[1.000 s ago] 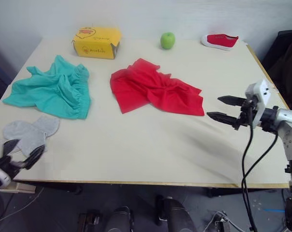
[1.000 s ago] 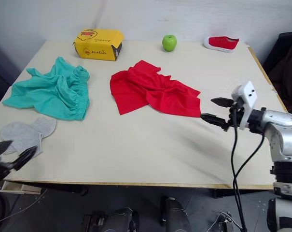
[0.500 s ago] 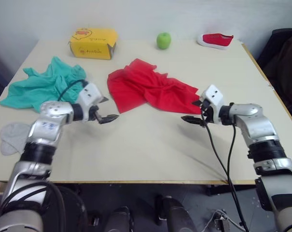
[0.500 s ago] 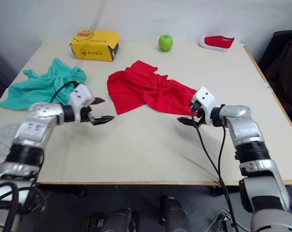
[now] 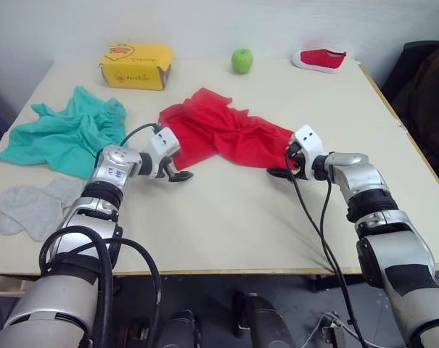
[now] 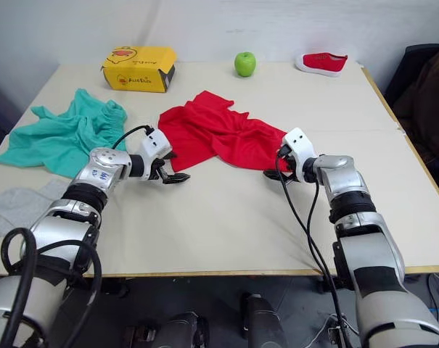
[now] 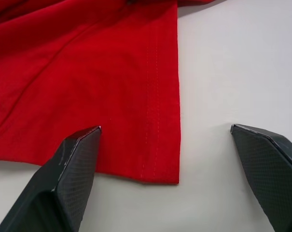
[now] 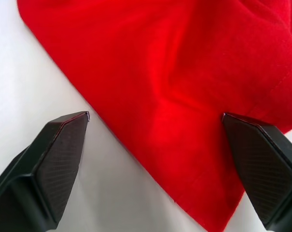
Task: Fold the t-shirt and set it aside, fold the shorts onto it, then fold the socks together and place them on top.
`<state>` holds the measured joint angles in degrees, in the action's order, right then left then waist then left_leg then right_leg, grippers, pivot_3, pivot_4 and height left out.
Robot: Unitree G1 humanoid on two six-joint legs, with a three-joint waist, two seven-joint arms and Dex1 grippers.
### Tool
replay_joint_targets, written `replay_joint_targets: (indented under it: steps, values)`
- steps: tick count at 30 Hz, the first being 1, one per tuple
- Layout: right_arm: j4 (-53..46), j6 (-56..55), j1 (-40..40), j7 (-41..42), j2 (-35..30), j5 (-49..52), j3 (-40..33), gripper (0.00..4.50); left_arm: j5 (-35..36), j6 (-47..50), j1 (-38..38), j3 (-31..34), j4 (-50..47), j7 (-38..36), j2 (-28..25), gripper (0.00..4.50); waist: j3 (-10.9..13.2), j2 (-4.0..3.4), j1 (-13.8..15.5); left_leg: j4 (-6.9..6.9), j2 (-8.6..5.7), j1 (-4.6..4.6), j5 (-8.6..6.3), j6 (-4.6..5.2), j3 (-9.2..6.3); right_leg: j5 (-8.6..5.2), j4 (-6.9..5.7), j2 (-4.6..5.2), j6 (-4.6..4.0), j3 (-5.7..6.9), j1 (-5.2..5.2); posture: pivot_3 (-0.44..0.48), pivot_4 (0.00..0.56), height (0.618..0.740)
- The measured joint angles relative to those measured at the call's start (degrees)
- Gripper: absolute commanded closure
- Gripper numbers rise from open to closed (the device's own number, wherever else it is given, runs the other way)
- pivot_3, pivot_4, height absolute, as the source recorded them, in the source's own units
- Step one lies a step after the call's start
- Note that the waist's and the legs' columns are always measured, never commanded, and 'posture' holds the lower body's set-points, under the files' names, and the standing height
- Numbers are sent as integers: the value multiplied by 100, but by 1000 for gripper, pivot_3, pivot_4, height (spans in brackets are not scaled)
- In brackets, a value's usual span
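Red t-shirt [image 5: 223, 134] edges lie between both grippers' wide-spread fingers [image 7: 73, 164].

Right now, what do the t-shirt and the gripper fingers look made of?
The t-shirt: soft matte knit fabric, likely cotton or a blend; it creases, and its hem carries a double stitch line. The left gripper fingers: rigid black with a fine woven-looking texture, maybe carbon fibre or patterned plastic. The right gripper fingers look the same.
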<state>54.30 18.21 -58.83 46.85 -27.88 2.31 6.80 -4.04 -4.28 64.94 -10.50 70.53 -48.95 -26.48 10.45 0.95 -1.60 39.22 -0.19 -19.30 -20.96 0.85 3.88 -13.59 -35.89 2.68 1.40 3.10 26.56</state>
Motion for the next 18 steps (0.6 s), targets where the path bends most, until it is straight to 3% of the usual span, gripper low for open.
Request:
replay_joint_targets:
  steps: [11,12,18]
  values:
    - [-48,5,-102,24,91,-340,194,4363,-280,-11,126,105,247,318,84,4139,-7,10,-2,0,-2,8,0,0,-1,1,-4,4,1,-2,-7,0,150,740]
    - [-93,47,-91,34,91,-343,194,4500,-291,-10,126,115,248,318,84,4446,-7,10,-1,0,-2,7,0,0,-1,1,-4,4,1,-2,-7,0,150,740]
    - [-1031,267,385,421,-217,-388,203,4500,-282,-19,122,230,206,-222,-50,4482,-7,10,7,-2,-2,-14,-3,-2,-7,1,6,3,2,6,6,0,150,740]
